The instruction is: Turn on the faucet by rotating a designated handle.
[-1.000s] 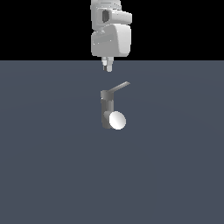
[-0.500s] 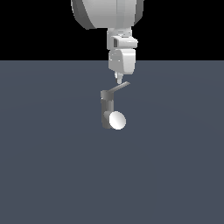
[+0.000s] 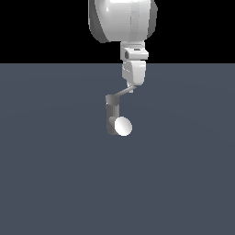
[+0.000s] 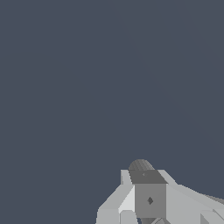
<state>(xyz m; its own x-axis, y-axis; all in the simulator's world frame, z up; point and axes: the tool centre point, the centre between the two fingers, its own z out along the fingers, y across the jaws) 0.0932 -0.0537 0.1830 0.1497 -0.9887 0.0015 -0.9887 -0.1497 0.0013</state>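
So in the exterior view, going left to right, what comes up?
Faucet body, then its white spout face, then the handle reaching out to the gripper at its far tip.

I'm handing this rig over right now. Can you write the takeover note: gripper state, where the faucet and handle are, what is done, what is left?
Gripper: down at the far tip of the handle; open or shut cannot be told, nor whether it touches.
Faucet: upright on the grey floor, white spout disc facing the exterior camera.
Handle: sticks out from the faucet top toward the exterior view's right.
Done: approach to the handle.
Left: rotate the handle.
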